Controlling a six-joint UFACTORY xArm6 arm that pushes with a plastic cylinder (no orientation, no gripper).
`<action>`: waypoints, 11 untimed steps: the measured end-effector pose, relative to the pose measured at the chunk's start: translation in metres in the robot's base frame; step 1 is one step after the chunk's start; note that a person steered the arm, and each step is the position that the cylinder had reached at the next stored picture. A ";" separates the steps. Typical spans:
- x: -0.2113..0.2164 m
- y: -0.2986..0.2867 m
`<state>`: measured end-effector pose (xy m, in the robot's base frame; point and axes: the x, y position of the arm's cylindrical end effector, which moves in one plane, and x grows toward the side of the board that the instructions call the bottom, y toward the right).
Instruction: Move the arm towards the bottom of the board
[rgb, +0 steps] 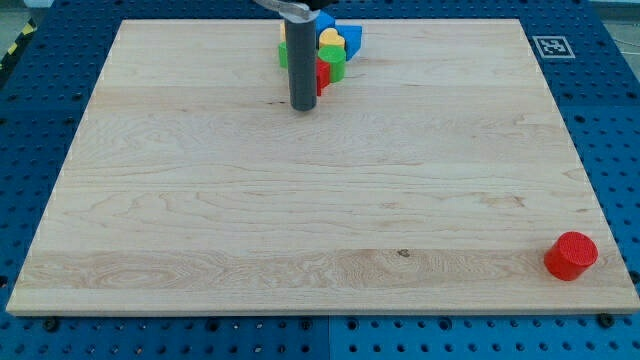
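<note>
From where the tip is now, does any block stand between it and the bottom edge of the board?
Nothing visible does. My tip is just below the block cluster at the view's top; the red cylinder sits far off, at the bottom right corner.

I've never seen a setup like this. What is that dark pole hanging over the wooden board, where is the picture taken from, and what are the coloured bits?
The dark pole is the end of a robot arm. It has no hand: only a straight rod whose lower end, my tip, slides over the wooden board and pushes blocks about. Nothing is held; it can only push.

There is one camera, looking down at the board at a slant; where it is mounted is not on record.

Near the view's top lies a tight cluster of blocks, just behind and to the right of the rod: yellow, green, red and blue pieces, partly hidden, so their shapes are hard to tell. My tip rests on the board just below that cluster. A single red cylinder stands alone at the view's bottom right corner.
</note>
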<state>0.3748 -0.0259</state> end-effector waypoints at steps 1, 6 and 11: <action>0.026 0.000; 0.046 0.034; -0.037 0.024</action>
<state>0.3379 -0.0014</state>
